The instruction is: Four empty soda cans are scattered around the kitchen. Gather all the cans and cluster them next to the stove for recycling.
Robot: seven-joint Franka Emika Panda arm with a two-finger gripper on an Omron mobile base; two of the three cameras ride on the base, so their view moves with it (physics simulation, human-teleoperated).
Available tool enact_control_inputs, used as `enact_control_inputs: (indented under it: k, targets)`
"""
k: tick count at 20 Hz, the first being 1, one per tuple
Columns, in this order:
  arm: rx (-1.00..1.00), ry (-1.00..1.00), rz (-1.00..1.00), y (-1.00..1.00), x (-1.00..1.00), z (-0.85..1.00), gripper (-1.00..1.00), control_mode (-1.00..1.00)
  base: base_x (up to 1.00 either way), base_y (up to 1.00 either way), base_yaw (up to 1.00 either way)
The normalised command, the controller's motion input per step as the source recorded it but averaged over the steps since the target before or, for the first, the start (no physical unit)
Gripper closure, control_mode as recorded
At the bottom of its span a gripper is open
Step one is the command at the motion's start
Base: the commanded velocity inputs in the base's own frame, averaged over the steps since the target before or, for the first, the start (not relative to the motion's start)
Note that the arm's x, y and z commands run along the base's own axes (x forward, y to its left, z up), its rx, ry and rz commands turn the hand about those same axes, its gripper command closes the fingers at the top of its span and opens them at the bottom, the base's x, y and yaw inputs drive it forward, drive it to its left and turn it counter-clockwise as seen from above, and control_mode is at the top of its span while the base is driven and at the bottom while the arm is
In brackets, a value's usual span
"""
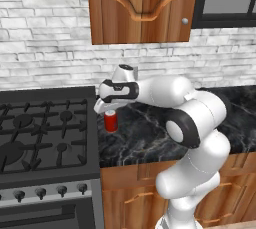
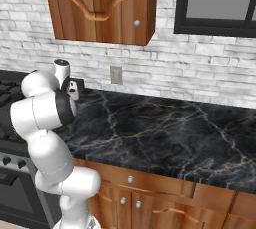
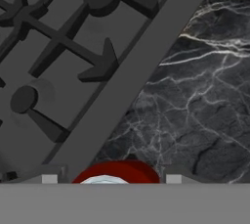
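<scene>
You face a white brick wall [image 2: 210, 73] with a wooden upper cabinet [image 1: 142, 5] at twelve o'clock and a dark-framed window [image 2: 220, 0] at two o'clock. Black marble counter [image 2: 165, 133] tops brown drawers [image 2: 150, 193] below.

Both base views look forward and down over the counter [image 1: 150, 138] (shared ground); the hand view looks closely down on it and the stove.

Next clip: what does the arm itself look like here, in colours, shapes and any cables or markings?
The arm is glossy white with rounded, tube-like links and dark bands at the joints. The gripper is white with a black band behind it; its finger tips look grey. No cables or markings are visible.
</scene>
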Motion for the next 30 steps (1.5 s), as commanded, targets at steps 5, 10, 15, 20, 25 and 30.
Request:
enact_control_inputs:
  k: [5, 10, 15, 20, 25, 30]
  targets:
    - [0.01, 0.00, 0.05, -0.08, 0.01, -0.12, 1.00, -1.00, 0.00, 0.00, 0.00]
    - [0.02, 0.00, 0.05, -0.14, 0.01, -0.07, 1.00, -1.00, 0.00, 0.00, 0.00]
    - [0.01, 0.00, 0.05, -0.03, 0.07, -0.04, 1.00, -1.00, 0.00, 0.00, 0.00]
    - [0.01, 0.00, 0.04, -0.01, 0.12, -0.16, 1.00, -1.00, 0.00, 0.00, 0.00]
    - [0.01, 0.00, 0.04, -0.02, 0.13, -0.19, 1.00, -1.00, 0.00, 0.00, 0.00]
    - [0.00, 0.00, 0.04, -0.02, 0.09, -0.15, 1.00, -1.00, 0.00, 0.00, 0.00]
